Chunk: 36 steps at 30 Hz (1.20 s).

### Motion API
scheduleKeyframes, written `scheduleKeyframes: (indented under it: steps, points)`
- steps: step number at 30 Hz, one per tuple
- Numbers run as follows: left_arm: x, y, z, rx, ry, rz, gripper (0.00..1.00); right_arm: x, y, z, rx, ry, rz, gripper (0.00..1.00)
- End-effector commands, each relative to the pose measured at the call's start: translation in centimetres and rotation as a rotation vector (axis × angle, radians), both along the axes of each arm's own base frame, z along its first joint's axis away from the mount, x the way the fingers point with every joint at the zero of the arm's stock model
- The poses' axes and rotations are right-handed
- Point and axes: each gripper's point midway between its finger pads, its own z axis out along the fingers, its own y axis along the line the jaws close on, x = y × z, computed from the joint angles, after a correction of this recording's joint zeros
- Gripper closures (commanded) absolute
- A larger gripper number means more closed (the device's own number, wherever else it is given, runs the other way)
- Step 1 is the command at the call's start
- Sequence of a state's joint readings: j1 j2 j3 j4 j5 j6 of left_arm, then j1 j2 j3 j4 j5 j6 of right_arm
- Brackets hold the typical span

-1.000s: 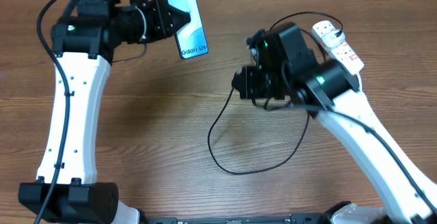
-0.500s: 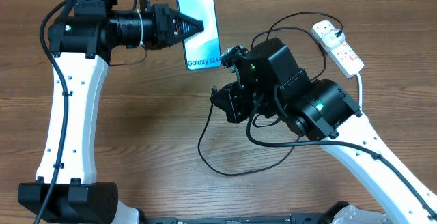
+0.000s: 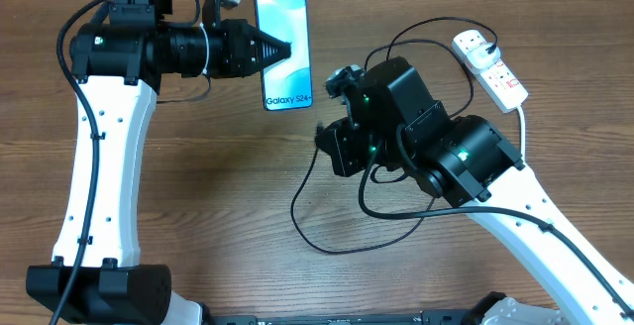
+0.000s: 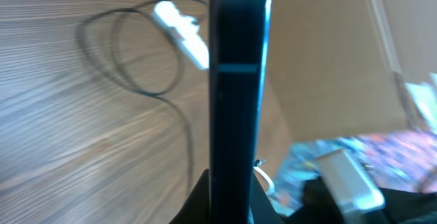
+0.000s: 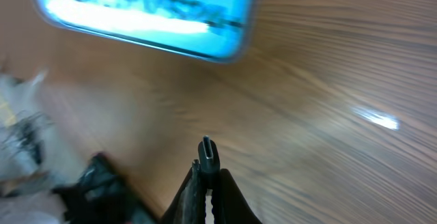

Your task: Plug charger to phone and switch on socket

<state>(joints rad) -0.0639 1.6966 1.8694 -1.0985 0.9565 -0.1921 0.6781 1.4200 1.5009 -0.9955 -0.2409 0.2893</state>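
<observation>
My left gripper [image 3: 279, 48] is shut on the phone [image 3: 283, 52], holding it above the table with its light blue "Galaxy S24+" screen facing up. In the left wrist view the phone [image 4: 237, 80] shows edge-on between the fingers [image 4: 229, 197]. My right gripper [image 3: 325, 133] is shut on the charger's small plug tip [image 5: 207, 153], which points toward the phone's bottom end [image 5: 150, 9] with a gap between them. The black cable [image 3: 327, 236] loops over the table. The white socket [image 3: 489, 66] lies at the far right with the white plug head in it.
The socket's white cord [image 3: 522, 127] runs down beside the right arm. Bare wooden table [image 3: 218, 206] lies between the arms. Colourful clutter [image 4: 355, 162] shows past the table edge in the left wrist view.
The phone has shifted slightly left and toward me from where it was half a second ago. My right gripper has moved slightly left toward the phone, with the plug tip.
</observation>
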Motion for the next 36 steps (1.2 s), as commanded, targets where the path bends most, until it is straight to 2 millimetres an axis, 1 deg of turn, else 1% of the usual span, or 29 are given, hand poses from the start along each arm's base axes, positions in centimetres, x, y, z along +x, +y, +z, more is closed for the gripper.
scheduleKeyframes:
  steps: [1, 4, 7, 9, 15, 17, 19, 21, 23, 24, 25, 27, 29, 30, 33, 34, 36]
  points:
    - [1.5, 3.0, -2.3, 0.187, 0.056, 0.201, 0.96, 2.2, -2.6, -3.4, -0.152, 0.014, -0.206, 0.96]
    - [1.5, 4.4, -3.7, 0.270, 0.105, 0.278, 0.96, 3.1, -4.0, -6.9, -0.245, 0.076, -0.327, 0.96]
    - [1.3, 5.0, -4.3, 0.307, 0.124, 0.299, 0.96, 3.8, -5.5, -10.9, -0.330, 0.144, -0.489, 0.96]
    - [1.2, 5.2, -4.5, 0.317, 0.131, 0.303, 0.96, 4.0, -6.0, -13.4, -0.379, 0.184, -0.548, 0.96]
    - [1.3, 5.4, -4.6, 0.331, 0.128, 0.311, 0.96, 4.4, -5.0, -21.0, -0.491, 0.287, -0.508, 0.96]
    - [1.3, 5.4, -4.6, 0.331, 0.129, 0.311, 0.96, 4.5, -4.8, -23.1, -0.517, 0.311, -0.500, 0.96]
    - [1.3, 5.4, -4.6, 0.331, 0.129, 0.311, 0.96, 4.7, -4.8, -24.5, -0.531, 0.325, -0.505, 0.96]
    - [1.3, 5.5, -4.6, 0.332, 0.129, 0.311, 0.96, 5.0, -4.8, -25.3, -0.527, 0.336, -0.530, 0.96]
    - [1.2, 5.5, -4.7, 0.332, 0.132, 0.311, 0.96, 5.4, -4.8, -25.6, -0.517, 0.341, -0.537, 0.96]
    - [1.2, 5.5, -4.7, 0.333, 0.132, 0.311, 0.96, 5.6, -5.0, -25.6, -0.512, 0.342, -0.545, 0.94]
    - [1.2, 5.5, -4.7, 0.332, 0.132, 0.311, 0.96, 5.9, -5.3, -25.6, -0.505, 0.345, -0.555, 0.91]
    - [1.2, 5.4, -4.7, 0.332, 0.132, 0.311, 0.96, 6.3, -5.7, -25.6, -0.489, 0.358, -0.569, 0.88]
    - [1.2, 5.4, -4.7, 0.332, 0.132, 0.311, 0.96, 6.5, -5.8, -25.6, -0.454, 0.395, -0.574, 0.83]
    - [1.2, 5.4, -4.7, 0.332, 0.132, 0.311, 0.96, 6.6, -5.7, -25.5, -0.428, 0.420, -0.571, 0.81]
    - [1.2, 5.4, -4.7, 0.332, 0.132, 0.311, 0.96, 6.9, -4.5, -24.9, -0.321, 0.491, -0.535, 0.79]
    - [1.2, 5.4, -4.7, 0.332, 0.132, 0.311, 0.96, 7.1, -3.9, -24.5, -0.287, 0.505, -0.513, 0.76]
    - [1.2, 5.4, -4.7, 0.332, 0.132, 0.310, 0.96, 7.5, -3.0, -23.7, -0.224, 0.531, -0.488, 0.65]
